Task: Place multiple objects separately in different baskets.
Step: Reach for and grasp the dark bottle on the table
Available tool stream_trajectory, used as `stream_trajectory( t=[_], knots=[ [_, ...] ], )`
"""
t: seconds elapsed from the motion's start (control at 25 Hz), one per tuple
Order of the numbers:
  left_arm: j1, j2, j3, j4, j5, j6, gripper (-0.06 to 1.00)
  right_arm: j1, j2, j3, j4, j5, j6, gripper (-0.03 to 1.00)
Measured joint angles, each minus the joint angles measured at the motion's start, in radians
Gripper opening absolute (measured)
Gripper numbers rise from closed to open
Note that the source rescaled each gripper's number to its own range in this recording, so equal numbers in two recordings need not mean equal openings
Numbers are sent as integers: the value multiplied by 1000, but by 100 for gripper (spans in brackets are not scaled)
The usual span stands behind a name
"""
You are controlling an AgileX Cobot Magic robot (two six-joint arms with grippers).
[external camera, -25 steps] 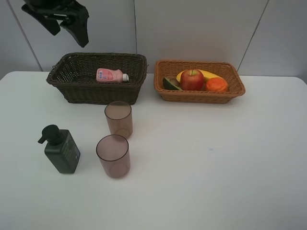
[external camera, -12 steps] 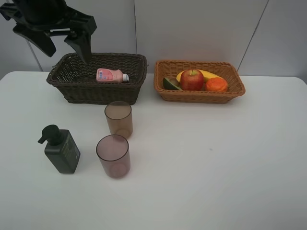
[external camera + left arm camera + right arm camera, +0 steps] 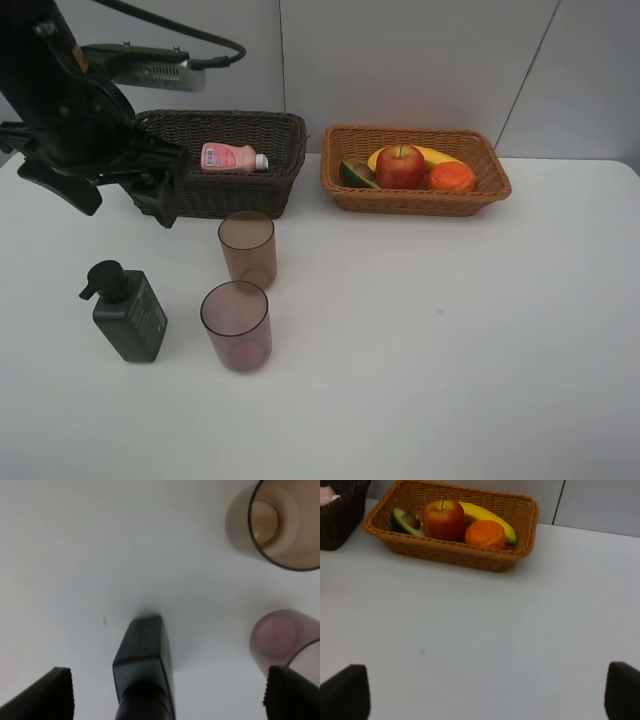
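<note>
Though the high cam shows only the left gripper (image 3: 120, 200), spread over the table's (image 3: 450, 350) left, its wrist cam frames the pump bottle (image 3: 145, 665) btwn its tips. The right gripper (image 3: 482, 691), also spread, shows only in its own cam, near side of the tan basket (image 3: 450, 560) w/ fruit.

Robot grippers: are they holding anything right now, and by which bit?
Nothing is held. The left gripper is open above the dark green pump bottle, not touching it. The right gripper is open over the table.

Left hand (image 3: 124, 205) spread wide, right hand (image 3: 485, 695) likewise spread
</note>
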Motion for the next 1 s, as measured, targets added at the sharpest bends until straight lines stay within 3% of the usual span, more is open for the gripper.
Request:
stream_trajectory(
  t=[0.4, 1.0],
  knots=[
    [0, -1, 208, -60, -152, -2, 100, 0, 0, 0, 0, 0, 0, 98],
    [26, -1, 382, -65, -319, -27, 100, 0, 0, 0, 0, 0, 0, 98]
  ],
)
